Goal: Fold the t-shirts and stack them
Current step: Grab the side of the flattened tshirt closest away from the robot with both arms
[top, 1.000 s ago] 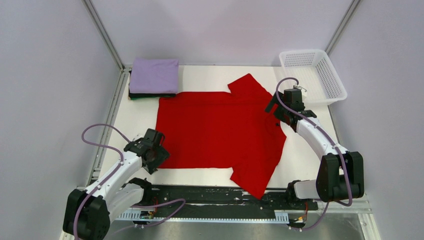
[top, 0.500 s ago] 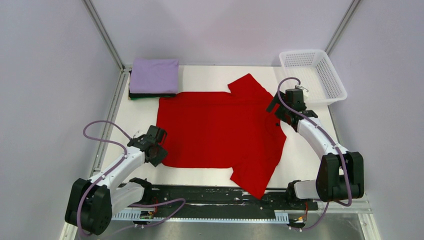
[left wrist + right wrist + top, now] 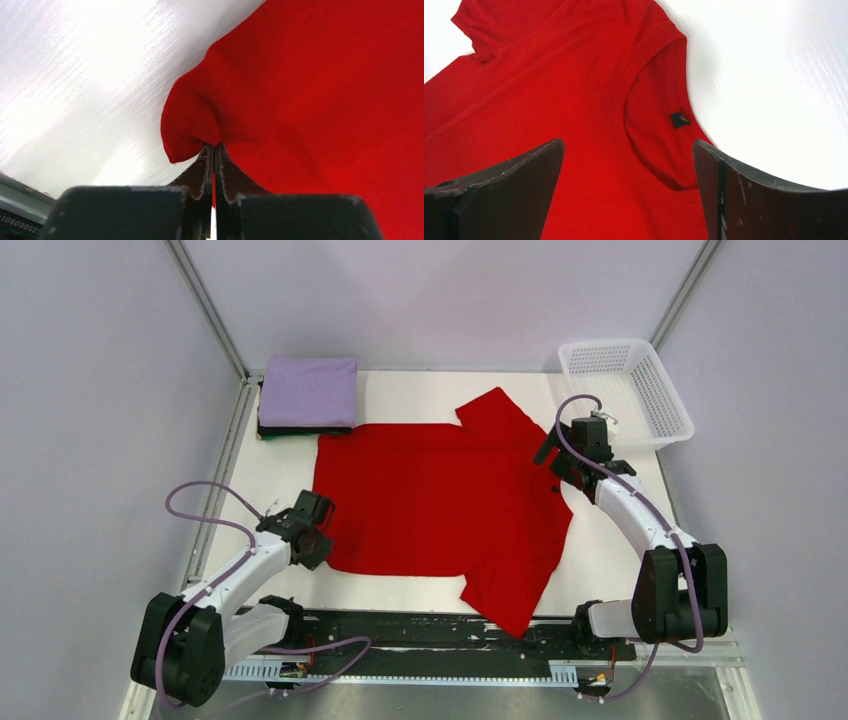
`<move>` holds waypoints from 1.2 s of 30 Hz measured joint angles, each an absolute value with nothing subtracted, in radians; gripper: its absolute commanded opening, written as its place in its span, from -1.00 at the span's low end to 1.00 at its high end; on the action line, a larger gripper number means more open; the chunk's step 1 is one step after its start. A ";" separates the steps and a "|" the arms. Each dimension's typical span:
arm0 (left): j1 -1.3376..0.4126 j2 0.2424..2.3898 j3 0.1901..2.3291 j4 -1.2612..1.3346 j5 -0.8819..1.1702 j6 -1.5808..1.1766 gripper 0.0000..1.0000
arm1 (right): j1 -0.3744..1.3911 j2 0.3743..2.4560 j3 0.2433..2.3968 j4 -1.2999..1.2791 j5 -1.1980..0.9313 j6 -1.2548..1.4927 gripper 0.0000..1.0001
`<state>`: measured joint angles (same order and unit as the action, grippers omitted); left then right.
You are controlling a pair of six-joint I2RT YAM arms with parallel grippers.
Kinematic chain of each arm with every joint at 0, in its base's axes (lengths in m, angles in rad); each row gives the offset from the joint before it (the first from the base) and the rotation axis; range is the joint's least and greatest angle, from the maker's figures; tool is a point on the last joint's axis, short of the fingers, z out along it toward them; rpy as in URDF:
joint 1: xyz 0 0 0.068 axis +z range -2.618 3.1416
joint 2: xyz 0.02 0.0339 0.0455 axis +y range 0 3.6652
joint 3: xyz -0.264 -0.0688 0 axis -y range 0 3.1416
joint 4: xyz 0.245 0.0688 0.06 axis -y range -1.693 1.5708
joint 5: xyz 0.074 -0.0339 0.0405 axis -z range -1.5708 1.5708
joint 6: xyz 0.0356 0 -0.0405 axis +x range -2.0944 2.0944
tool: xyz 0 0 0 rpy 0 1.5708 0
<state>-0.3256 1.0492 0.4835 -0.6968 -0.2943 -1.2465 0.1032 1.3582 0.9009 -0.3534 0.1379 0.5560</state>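
Laboratory robot test cell. A flat white tabletop [image 3: 420,395] is enclosed by plain pale grey wall panels [image 3: 450,300] joined at bare aluminium corner posts [image 3: 205,305]. Two white-and-black jointed robot arms, left arm [image 3: 235,575] and right arm [image 3: 630,505], trailed by looped purple cables [image 3: 190,502], are bolted to a black metal base rail [image 3: 400,632]. A white plastic mesh basket [image 3: 668,390] is set beyond the right arm.
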 measured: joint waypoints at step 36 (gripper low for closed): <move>-0.326 0.889 0.501 -0.770 -0.338 -1.132 -1.00 | 0.904 1.225 0.719 -1.015 -0.145 0.661 0.17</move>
